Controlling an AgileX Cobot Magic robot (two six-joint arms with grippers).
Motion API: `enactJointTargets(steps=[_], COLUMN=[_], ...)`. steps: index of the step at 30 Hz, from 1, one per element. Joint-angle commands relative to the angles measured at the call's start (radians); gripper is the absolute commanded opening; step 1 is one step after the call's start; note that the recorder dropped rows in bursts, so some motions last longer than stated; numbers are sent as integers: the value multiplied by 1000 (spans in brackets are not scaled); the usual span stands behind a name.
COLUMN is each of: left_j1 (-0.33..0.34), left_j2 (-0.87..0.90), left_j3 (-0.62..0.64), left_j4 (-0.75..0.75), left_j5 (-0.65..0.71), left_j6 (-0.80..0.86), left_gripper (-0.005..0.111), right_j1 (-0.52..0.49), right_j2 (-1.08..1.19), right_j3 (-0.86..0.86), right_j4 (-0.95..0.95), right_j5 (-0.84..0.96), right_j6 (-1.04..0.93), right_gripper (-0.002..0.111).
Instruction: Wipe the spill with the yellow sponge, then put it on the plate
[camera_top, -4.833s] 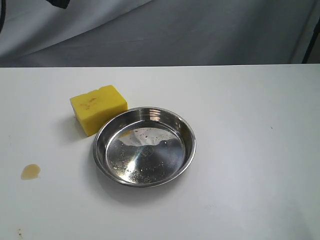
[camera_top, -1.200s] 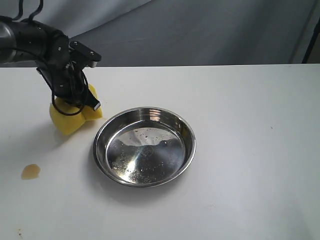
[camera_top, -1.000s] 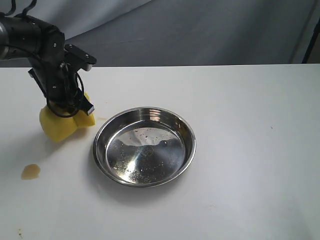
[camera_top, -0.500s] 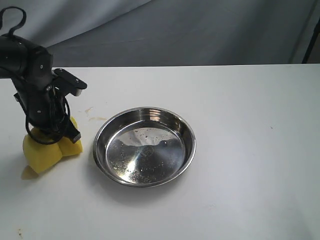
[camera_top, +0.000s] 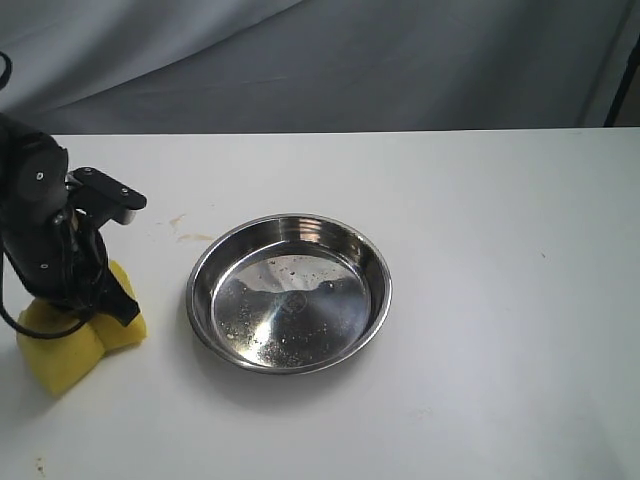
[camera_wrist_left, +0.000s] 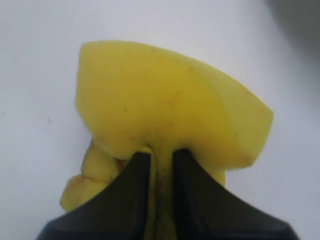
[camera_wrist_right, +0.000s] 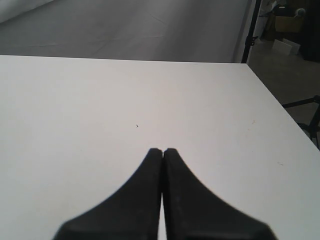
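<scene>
**Deep Pinch Threatening the Wipe**

Exterior: left jaws are pressing the yellow sponge (camera_top: 70, 350) onto the worktop (camera_top: 480, 380), 9 o'clock of the plate (camera_top: 196, 300); spill unseen. Left wrist: jaws are pinching foam deeply; buckling risks missed liquid. Right wrist: right jaws are sitting clenched, empty.

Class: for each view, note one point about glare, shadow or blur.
Exterior view: the plate mirrors bright glare patches, with soft shadow below its near rim. Left wrist view: the yellow sponge looks soft, the left gripper blurred. Right wrist view: the right gripper is a dark blur against the bright table.
</scene>
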Motion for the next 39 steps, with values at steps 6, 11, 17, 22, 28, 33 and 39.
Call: enactJointTargets(steps=[6, 11, 17, 22, 28, 33, 39], left_j1=[34, 121, 187, 194, 194, 194, 194], left_j2=[-54, -54, -47, 0, 135, 254, 362], left_j3=[99, 176, 204, 204, 130, -15, -214], left_j4=[39, 41, 41, 44, 50, 43, 29], left_j5=[-21, -176, -307, -451, -537, -527, -427], left_j6=[-104, -170, -174, -147, -142, -142, -142], left_gripper=[0, 0, 0, 0, 0, 0, 0], right_j1=[-4, -4, -4, -4, -4, -4, -4], right_j2=[-6, -6, -6, -6, -6, -6, -6], right_j3=[3, 3, 3, 3, 3, 3, 3], right_j4=[-10, -10, -10, -10, -10, -10, -10], right_j5=[-2, -2, -2, -2, -2, -2, -2], right_j6=[1, 1, 1, 1, 1, 1, 1], right_gripper=[0, 0, 0, 0, 0, 0, 0])
